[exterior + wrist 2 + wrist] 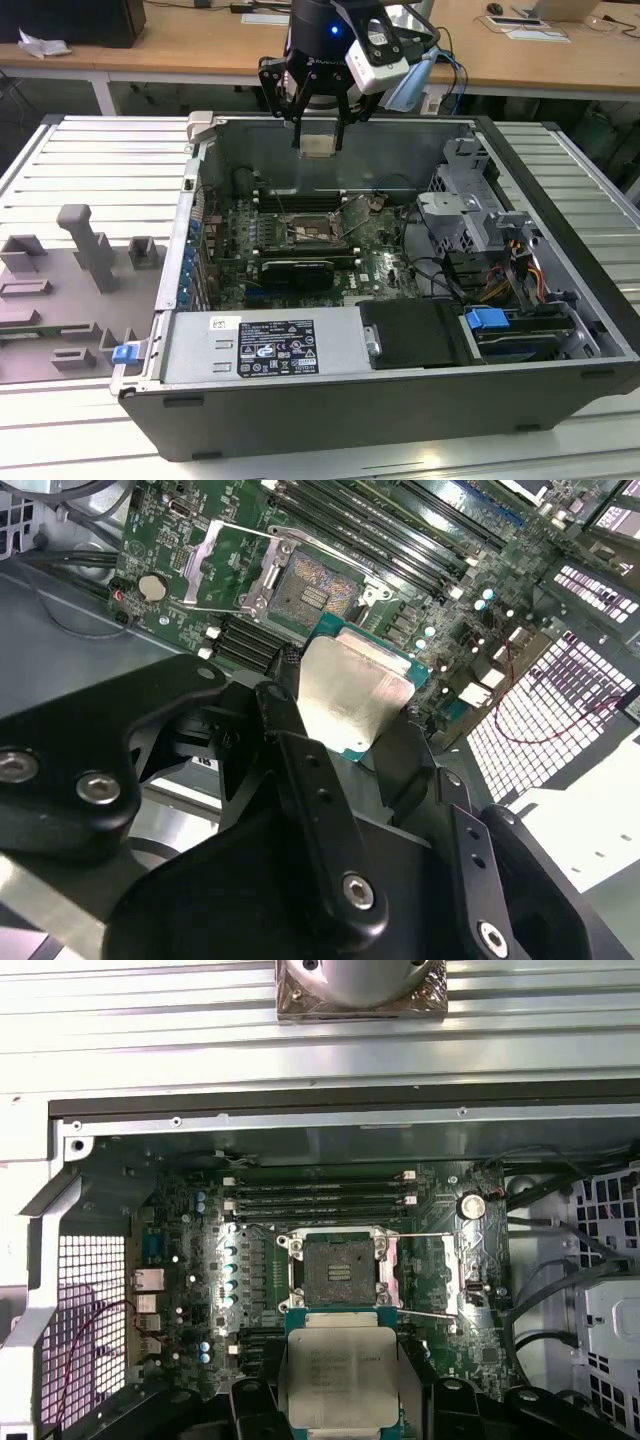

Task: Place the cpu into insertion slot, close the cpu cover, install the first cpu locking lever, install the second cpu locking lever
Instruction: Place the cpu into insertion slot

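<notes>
My gripper [318,132] hangs above the open computer case, shut on the cpu [318,143]. The chip is a flat square with a pale silvery face [340,1372], and the black fingers [287,695] clamp two opposite edges of it. Below it on the green motherboard lies the insertion slot [338,1268], a square socket with a dark centre and a metal rim, uncovered. In the first wrist view the cpu sits just short of the slot, and the exterior view shows it well above it. The cpu cover [222,562] stands swung open beside the slot. Thin wire levers [432,1235] stick out past the socket.
The dark case [330,420] lies on its side on a ribbed metal table. Long black memory slots [320,1195] flank the socket. A black graphics card [297,270], a drive cage [470,215], cables and a labelled power supply [275,345] crowd the case. Grey fixtures [85,245] stand at the exterior view's left.
</notes>
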Controlling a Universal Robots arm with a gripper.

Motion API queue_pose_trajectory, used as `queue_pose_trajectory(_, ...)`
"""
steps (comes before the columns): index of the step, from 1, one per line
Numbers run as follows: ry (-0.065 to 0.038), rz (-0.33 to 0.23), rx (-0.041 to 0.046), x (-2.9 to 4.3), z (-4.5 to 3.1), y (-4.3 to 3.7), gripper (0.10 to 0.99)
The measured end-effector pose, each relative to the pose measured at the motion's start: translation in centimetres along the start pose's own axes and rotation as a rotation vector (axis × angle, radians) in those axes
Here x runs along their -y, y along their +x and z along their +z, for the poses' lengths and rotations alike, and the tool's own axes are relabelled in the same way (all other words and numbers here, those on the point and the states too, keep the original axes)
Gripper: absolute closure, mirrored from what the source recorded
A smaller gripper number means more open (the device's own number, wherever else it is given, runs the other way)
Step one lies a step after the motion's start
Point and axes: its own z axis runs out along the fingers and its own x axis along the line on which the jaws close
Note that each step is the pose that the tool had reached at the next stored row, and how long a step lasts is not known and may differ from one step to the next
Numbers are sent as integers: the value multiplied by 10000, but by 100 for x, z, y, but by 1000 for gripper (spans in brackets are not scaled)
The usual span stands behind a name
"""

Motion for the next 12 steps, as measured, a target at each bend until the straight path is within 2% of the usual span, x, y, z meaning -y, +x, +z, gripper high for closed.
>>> queue_pose_trajectory(12,-3,196,17,0,0,0,553)
